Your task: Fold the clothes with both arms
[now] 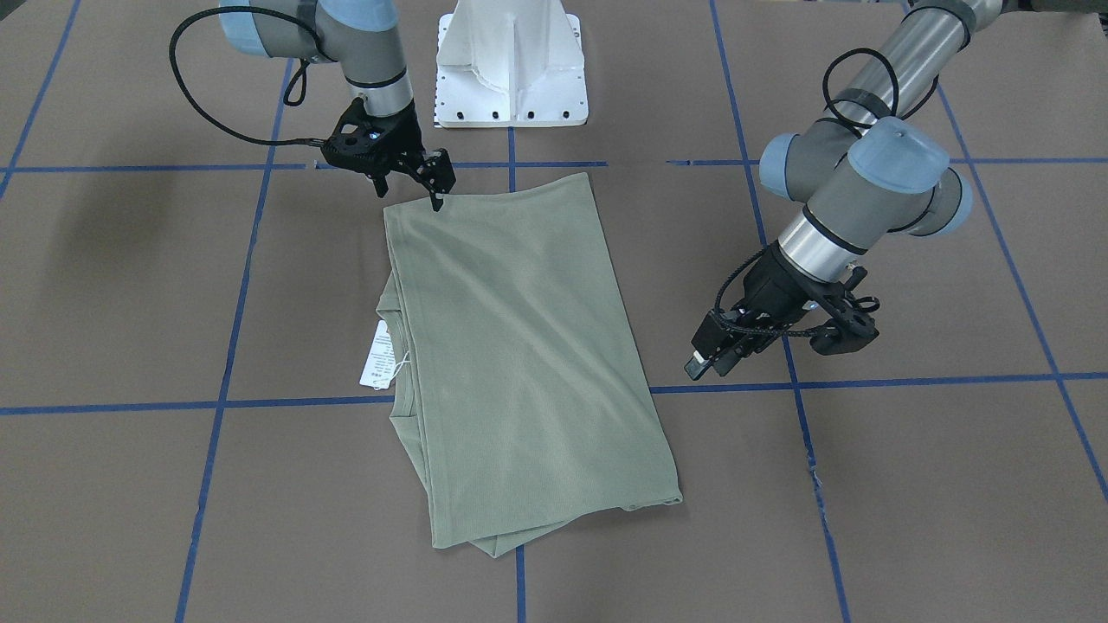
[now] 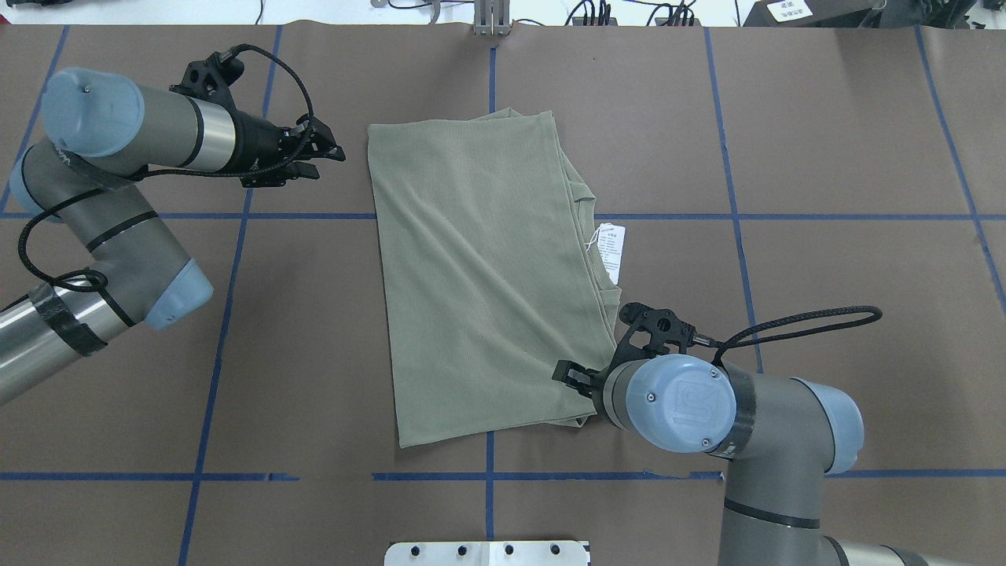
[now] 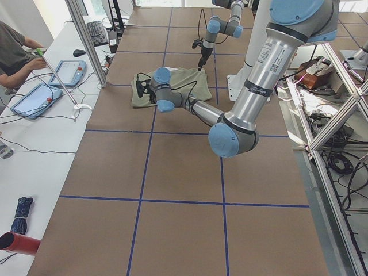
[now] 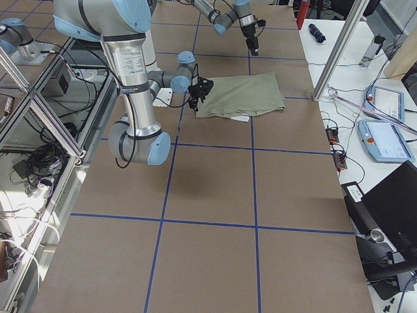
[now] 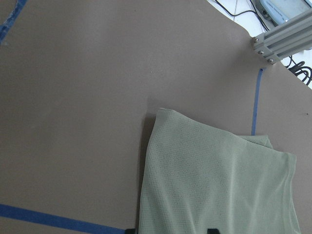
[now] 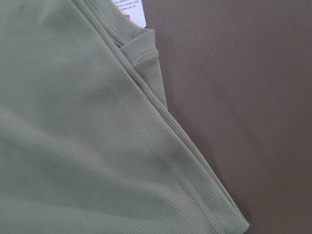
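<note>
In the middle of the table (image 1: 866, 519) the olive shirt (image 1: 519, 346) lies folded into a long panel. The right gripper (image 1: 409, 192), jaws apart, sits at its robot-side corner. The left gripper (image 2: 324, 159), also spread, hangs just off the far corner. I reckon each should pinch every layer before lifting.

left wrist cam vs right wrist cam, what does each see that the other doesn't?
Left wrist only: blue tape lines, an aluminium frame post with black cables beyond the table edge, and a squared corner of the shirt.
Right wrist only: the white hang tag and the ribbed lower layer poking out under the top fold.
Both: the olive-green shirt lying flat on the brown table cover.
</note>
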Controlling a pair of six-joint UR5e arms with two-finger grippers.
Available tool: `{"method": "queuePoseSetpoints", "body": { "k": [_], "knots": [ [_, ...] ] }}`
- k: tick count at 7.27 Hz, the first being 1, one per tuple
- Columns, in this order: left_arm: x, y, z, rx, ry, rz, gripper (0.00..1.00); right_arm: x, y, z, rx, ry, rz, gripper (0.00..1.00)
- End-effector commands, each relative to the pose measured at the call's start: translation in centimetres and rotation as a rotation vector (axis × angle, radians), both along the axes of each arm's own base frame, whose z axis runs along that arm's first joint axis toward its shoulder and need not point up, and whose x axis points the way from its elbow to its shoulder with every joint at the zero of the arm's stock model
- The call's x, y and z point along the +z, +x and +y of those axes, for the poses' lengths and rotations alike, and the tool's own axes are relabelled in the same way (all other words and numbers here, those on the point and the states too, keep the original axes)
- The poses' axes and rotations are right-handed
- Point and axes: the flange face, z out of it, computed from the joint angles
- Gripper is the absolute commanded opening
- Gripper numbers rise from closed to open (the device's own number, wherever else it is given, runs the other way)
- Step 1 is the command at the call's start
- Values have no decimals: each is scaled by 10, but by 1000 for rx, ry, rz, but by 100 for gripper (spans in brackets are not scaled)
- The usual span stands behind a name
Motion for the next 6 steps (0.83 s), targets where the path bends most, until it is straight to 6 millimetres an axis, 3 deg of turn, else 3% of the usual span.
{"method": "queuePoseSetpoints", "body": {
  "k": [1,2,3,4,5,6],
  "knots": [
    [-1,0,1,1,1,1,58,9,-14,-3,59,-51,-56,98],
    [-1,0,1,1,1,1,58,19,-23,-5,76,-71,-61,97],
    [-1,0,1,1,2,2,58,11,-27,-7,74,-70,-71,95],
    [-1,-1,0,-1,2,2,58,13,-28,-6,72,-72,-68,86],
    [-1,-1,0,-1,2,2,58,10,-27,-5,70,-71,-75,31],
    [-1,-1,0,-1,2,2,58,12,-27,-3,51,-82,-72,0]
  ]
}}
